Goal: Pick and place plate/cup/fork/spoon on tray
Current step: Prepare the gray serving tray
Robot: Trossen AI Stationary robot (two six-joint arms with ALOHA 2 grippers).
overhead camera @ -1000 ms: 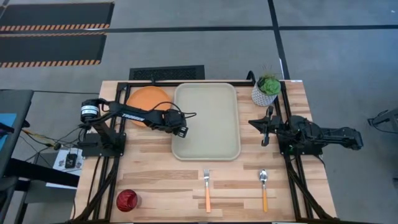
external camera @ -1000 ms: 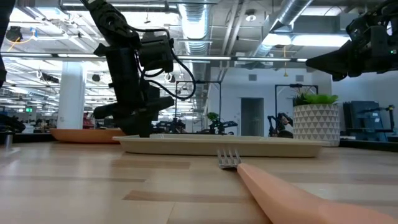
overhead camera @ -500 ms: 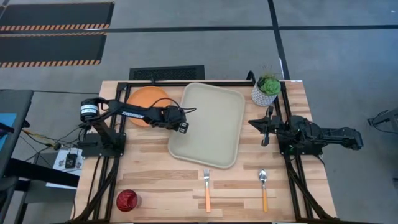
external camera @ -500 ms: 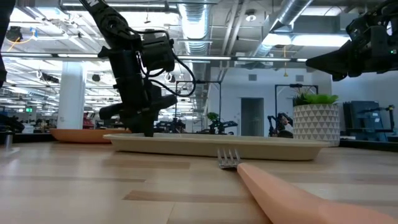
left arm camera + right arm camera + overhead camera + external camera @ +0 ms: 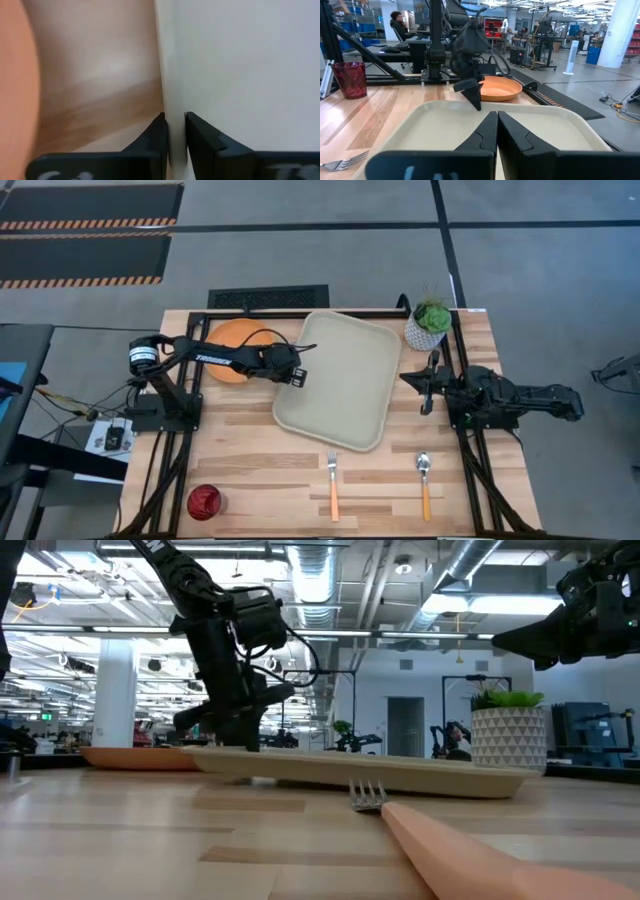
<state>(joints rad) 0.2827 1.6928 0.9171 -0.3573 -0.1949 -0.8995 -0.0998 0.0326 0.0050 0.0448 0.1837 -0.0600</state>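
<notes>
The pale beige tray (image 5: 345, 385) lies askew at the table's middle. My left gripper (image 5: 297, 376) is shut on its left rim; it also shows in the low view (image 5: 237, 732). The orange plate (image 5: 228, 337) rests flat on the table left of the tray, partly under my left arm. The red cup (image 5: 205, 502) stands at the near left. The fork (image 5: 333, 482) and the spoon (image 5: 424, 480) lie near the front edge. My right gripper (image 5: 428, 392) is shut and empty, right of the tray. My left gripper pinches the tray's left rim (image 5: 174, 107) between its two fingers (image 5: 156, 136), one inside the tray and one outside. The fingers come from above, pointing down, across the rim. The tray's left side (image 5: 225, 757) is raised off the table; its right side rests on it.
A white pot with a green plant (image 5: 428, 325) stands at the far right, close to the tray's far right corner. Black frame rails run along the table's left, right and far sides. Bare wood lies between the cup and the fork.
My left gripper has moved toward the far edge and a little right, keeping its hold on the tray's rim. The tray has turned clockwise as seen from above, its far end swinging toward the plant pot, and its left side has lifted off the table.
</notes>
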